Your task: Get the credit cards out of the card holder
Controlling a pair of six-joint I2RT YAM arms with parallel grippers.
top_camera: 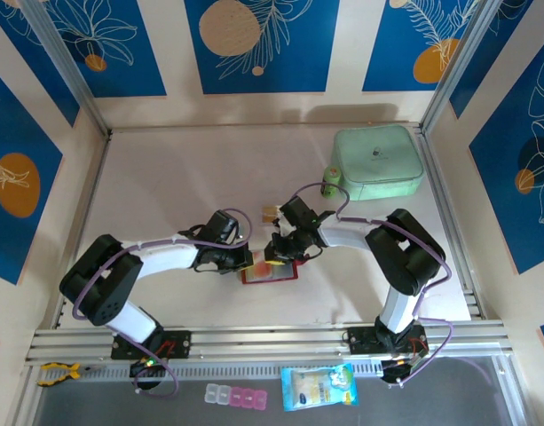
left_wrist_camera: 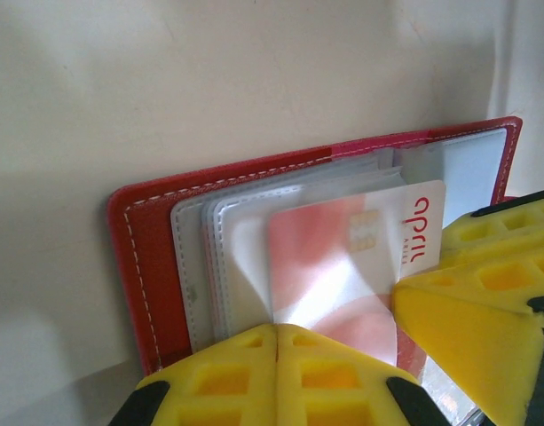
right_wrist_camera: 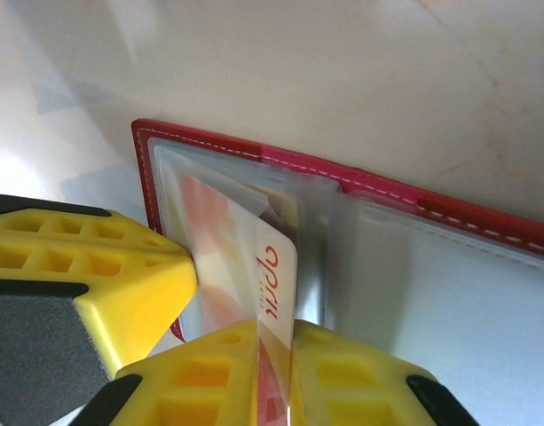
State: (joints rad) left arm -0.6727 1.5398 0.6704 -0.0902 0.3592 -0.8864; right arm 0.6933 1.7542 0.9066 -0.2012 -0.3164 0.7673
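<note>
Mid-table, top view: left gripper (top_camera: 246, 259) and right gripper (top_camera: 277, 252) meet over red card holder (top_camera: 285, 275).
Left wrist: left jaws closed at holder's edge. Right wrist: right jaws part open around credit card (right_wrist_camera: 270, 271), half sleeved; weak pin likely drags holder along.

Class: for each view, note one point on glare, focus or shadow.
Top external: even light, faint shadows on the table. Left wrist: glare on the clear sleeve washes out the card; the yellow fingers blur. Right wrist: the card holder stitching is sharp, near fingers soft.
</note>
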